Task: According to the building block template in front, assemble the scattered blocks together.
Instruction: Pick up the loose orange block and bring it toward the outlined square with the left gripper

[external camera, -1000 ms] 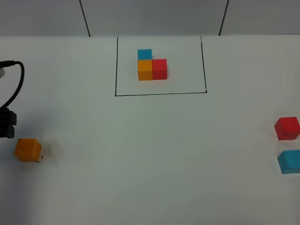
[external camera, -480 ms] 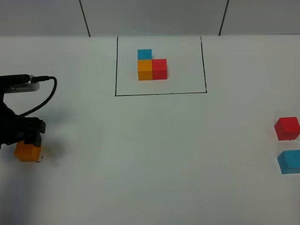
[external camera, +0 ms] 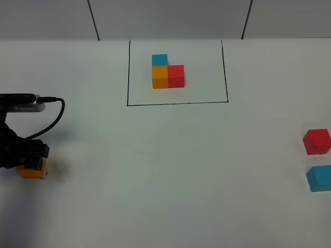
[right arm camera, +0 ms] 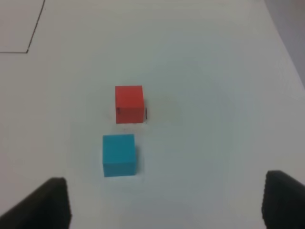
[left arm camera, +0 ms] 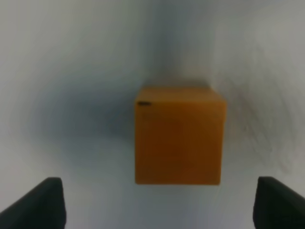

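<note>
The building block template (external camera: 168, 76) is an L of sky-blue, orange and red cubes inside a black outline at the back centre. The scattered orange block (external camera: 33, 171) lies at the far left, and my left gripper (external camera: 26, 158) hangs over it, hiding part of it. In the left wrist view that orange block (left arm camera: 178, 136) sits just ahead of my open left gripper (left arm camera: 164, 207), its fingertips (left arm camera: 45, 202) apart from the block. The red block (external camera: 316, 141) and sky-blue block (external camera: 319, 178) lie at the far right. My right gripper (right arm camera: 167, 207) is open, short of the red block (right arm camera: 129, 104) and sky-blue block (right arm camera: 118, 154).
The white table (external camera: 170, 170) runs to a grey panelled wall (external camera: 170, 18) at the back. A black cable (external camera: 54, 116) loops off my left wrist. The right arm is outside the high view.
My left arm has come in from the left edge and settled over the orange block, covering part of it. The blocks and the right side have not moved.
</note>
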Available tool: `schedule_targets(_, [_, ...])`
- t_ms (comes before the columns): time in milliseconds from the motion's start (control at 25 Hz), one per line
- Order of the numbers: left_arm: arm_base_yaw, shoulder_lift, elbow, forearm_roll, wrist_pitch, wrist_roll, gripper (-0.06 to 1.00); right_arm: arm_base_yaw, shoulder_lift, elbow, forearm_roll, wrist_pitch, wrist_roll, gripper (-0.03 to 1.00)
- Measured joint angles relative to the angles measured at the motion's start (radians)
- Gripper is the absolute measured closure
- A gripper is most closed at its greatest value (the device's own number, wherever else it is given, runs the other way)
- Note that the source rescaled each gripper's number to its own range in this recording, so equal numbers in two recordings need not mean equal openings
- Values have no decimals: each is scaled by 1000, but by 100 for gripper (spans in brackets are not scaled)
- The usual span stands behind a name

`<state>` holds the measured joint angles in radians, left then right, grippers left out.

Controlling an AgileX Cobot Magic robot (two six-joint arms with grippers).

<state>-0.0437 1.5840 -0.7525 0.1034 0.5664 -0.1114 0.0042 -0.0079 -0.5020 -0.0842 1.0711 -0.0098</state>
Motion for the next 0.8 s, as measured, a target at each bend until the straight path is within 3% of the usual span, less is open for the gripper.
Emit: schedule_targets(800, [0, 81, 1, 2, -126, -1, -5, 0, 0, 0, 0, 0, 1, 16])
